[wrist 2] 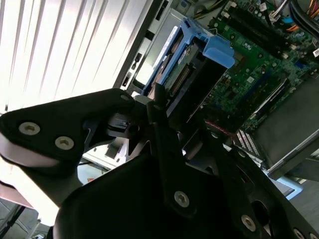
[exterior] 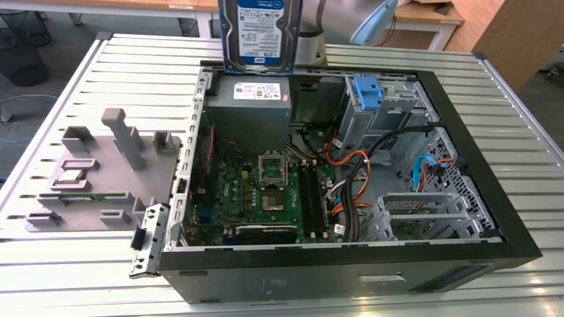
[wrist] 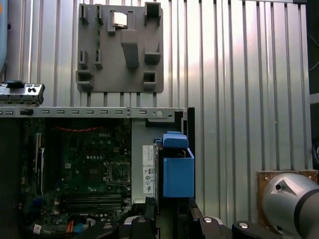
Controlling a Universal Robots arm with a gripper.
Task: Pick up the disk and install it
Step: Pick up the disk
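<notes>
Your claw (wrist: 171, 215) is clamped on the disk (exterior: 258, 33), one finger on each side. You're holding it upright over the edge of the open case (exterior: 493, 218), just above the power supply (exterior: 251, 105).

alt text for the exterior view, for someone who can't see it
A disk with a white-and-blue label hangs upright above the far edge of an open computer case, its motherboard exposed. The case lies on a slatted metal table, with a grey parts fixture at the exterior view's left.
</notes>
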